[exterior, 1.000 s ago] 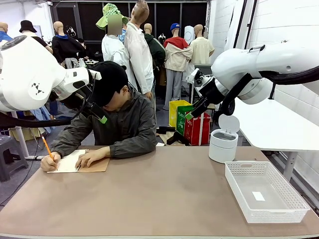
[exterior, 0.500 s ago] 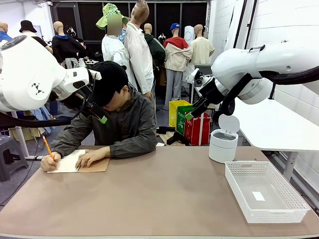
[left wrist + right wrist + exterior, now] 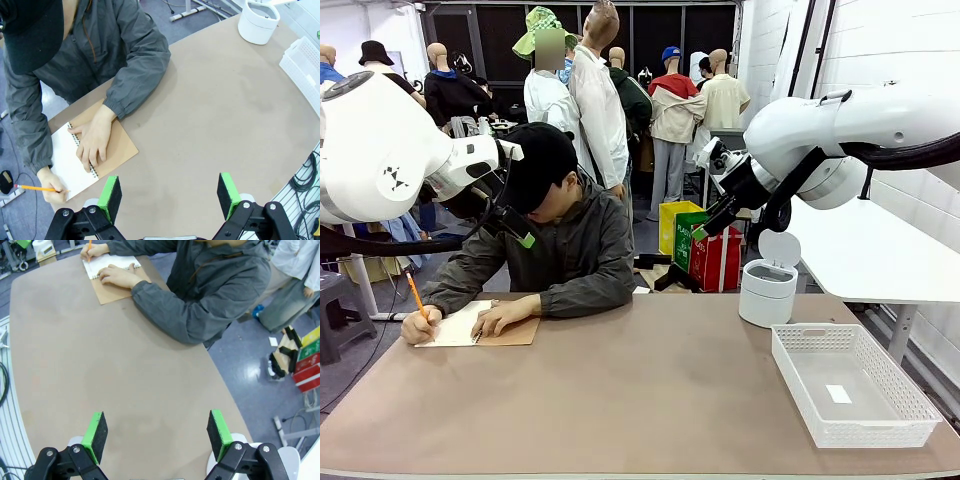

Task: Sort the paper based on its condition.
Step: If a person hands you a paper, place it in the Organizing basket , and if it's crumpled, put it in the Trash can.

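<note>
Currently paper (image 3: 65, 160) lies flat, white; left tool (image 3: 169, 187) and right tool (image 3: 157, 425) gape empty.

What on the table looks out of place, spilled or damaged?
Nothing stands out. The person writes with a pencil in a notebook lying flat at the far left of the table; the white bin stands upright, lid raised, and the basket sits level at the right. No spill or damage shows.

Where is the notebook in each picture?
Front view: the notebook lies at the far left of the table, under the person's hand.
Left wrist view: lower left, near the table's edge.
Right wrist view: top left.
Shared landmark: the orange pencil writing on it.
</note>
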{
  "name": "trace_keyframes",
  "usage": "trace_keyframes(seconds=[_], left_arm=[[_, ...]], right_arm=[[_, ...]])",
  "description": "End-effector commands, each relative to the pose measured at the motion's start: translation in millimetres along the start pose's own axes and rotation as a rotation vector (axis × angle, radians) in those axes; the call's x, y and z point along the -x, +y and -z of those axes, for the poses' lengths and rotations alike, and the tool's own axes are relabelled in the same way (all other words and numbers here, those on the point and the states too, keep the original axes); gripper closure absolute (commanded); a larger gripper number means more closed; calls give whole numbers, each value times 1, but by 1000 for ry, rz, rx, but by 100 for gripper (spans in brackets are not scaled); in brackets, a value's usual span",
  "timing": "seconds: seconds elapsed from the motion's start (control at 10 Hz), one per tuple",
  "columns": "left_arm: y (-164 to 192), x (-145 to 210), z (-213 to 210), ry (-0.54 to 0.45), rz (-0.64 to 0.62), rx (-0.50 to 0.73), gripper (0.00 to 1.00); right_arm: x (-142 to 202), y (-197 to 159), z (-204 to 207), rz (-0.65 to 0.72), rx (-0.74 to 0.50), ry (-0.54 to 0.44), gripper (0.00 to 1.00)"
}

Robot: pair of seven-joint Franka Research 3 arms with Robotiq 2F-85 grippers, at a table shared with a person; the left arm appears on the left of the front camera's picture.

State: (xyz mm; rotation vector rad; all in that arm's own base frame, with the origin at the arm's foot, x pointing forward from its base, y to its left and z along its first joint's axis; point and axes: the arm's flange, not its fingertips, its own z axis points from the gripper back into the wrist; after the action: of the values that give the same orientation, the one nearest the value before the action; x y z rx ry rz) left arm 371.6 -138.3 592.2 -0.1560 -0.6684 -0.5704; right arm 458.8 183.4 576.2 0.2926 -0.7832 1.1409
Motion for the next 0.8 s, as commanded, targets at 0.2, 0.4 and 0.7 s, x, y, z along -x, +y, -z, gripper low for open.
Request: trace_keyframes(seconds=[0.2, 0.4, 0.7], left_arm=[[1, -1, -1, -3, -2, 0, 0], [1, -1, -1, -3, -2, 0, 0], [1, -1, -1, -3, -2, 0, 0]], right_arm=[[-1, 0, -1, 8, 1, 0, 0], [-1, 0, -1, 8, 1, 0, 0], [-1, 0, -1, 8, 1, 0, 0]])
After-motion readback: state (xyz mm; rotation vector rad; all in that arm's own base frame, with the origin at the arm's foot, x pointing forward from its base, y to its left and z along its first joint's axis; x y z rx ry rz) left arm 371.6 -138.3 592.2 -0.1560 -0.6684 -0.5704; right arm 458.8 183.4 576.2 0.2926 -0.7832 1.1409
